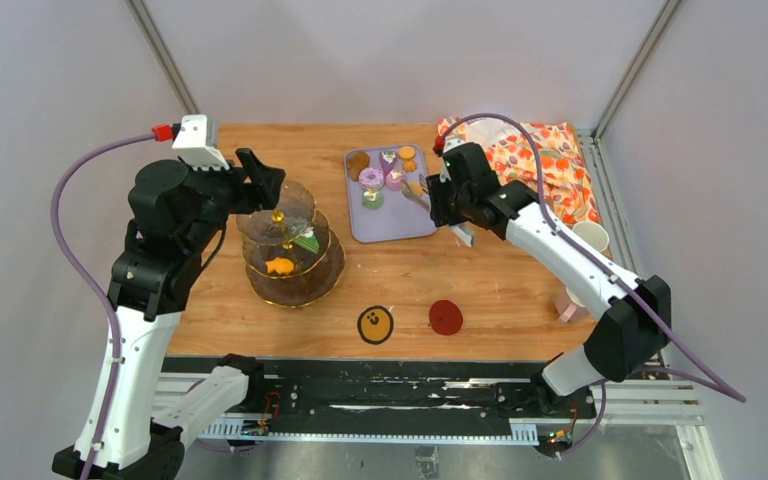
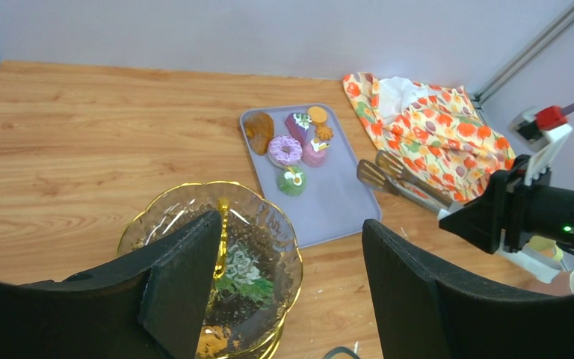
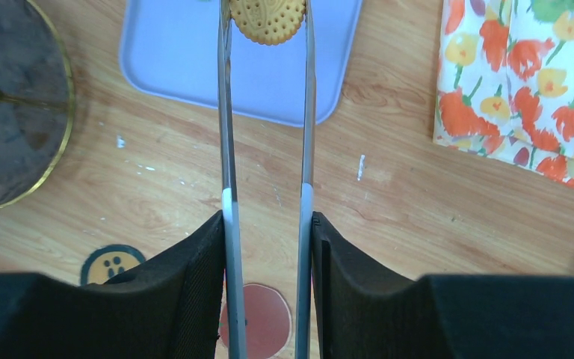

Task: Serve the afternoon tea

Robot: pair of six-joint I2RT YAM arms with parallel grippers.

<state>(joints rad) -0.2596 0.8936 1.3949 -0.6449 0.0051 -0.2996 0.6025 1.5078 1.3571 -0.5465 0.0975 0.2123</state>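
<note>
Right wrist view: right gripper (image 3: 267, 224) clamps tongs (image 3: 228, 149) pinching a presumably light, rigid biscuit (image 3: 267, 19) edgewise; left gripper (image 2: 285, 228) gapes empty.

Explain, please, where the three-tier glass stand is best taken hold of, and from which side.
Grip the gold handle at the top centre of the stand, coming straight down from above. It stands upright and is slim; the tiers are wide glass plates carrying pastries.

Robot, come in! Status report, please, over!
Left end effector open above stand, maybe in the way. Right end effector shut on tongs. Biscuit pinched in tongs over tray.
</note>
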